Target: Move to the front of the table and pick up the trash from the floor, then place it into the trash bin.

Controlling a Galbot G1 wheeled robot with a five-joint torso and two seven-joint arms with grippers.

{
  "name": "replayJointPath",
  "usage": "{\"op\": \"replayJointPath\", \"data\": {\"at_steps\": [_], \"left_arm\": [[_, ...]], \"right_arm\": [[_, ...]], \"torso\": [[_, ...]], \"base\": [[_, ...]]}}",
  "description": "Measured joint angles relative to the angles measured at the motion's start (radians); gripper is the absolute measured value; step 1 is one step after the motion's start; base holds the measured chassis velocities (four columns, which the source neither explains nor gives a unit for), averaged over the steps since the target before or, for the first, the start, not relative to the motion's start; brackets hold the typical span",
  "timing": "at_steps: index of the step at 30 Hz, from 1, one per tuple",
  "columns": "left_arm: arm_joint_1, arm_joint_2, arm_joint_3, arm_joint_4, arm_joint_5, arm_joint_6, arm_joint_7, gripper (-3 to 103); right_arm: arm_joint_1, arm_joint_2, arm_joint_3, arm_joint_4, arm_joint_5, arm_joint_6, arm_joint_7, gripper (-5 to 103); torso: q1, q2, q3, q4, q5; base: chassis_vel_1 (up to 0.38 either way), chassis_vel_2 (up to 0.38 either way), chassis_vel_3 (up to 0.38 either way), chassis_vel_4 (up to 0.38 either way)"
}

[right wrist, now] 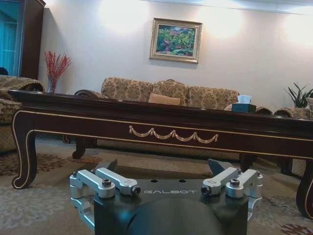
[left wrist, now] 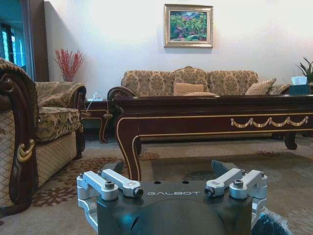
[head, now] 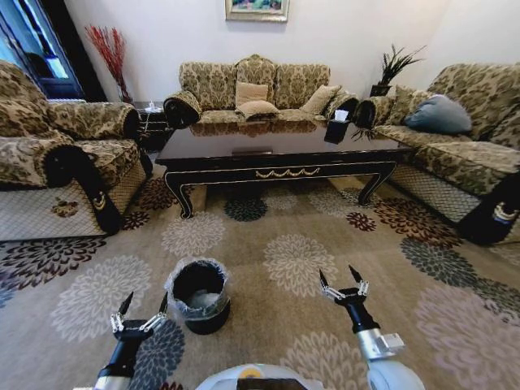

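Observation:
The long dark-brown table (head: pixel 276 150) stands ahead across the flowered carpet floor (head: pixel 284 244); its gold-trimmed front edge shows in the left wrist view (left wrist: pixel 215 122) and the right wrist view (right wrist: pixel 146 129). The black trash bin (head: pixel 199 294) with a clear liner stands close in front of me, just right of my left gripper (head: pixel 146 299). Something pale lies inside it; I cannot tell whether it is liner or trash. Loose trash on the floor is out of view. My left gripper (left wrist: pixel 171 166) is open and holds nothing. My right gripper (head: pixel 336 272) (right wrist: pixel 164 165) hovers open to the bin's right.
Patterned sofas ring the table: one on the left (head: pixel 57 154), one behind (head: pixel 252 89), one on the right (head: pixel 463 146). A tissue box (head: pixel 340 116) sits on the table's far right. Open carpet lies between me and the table.

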Motion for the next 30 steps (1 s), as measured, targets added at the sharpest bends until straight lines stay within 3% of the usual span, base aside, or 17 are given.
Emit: {"op": "replayJointPath", "data": {"at_steps": [30], "left_arm": [[-0.004, 0.002, 0.000, -0.001, -0.005, 0.007, -0.004, 100]], "right_arm": [[0.000, 0.000, -0.001, 0.003, -0.001, -0.001, -0.001, 100]], "torso": [[0.000, 0.000, 0.000, 0.0001, 0.0000]], "base": [[0.027, -0.026, -0.026, 0.027]]}}
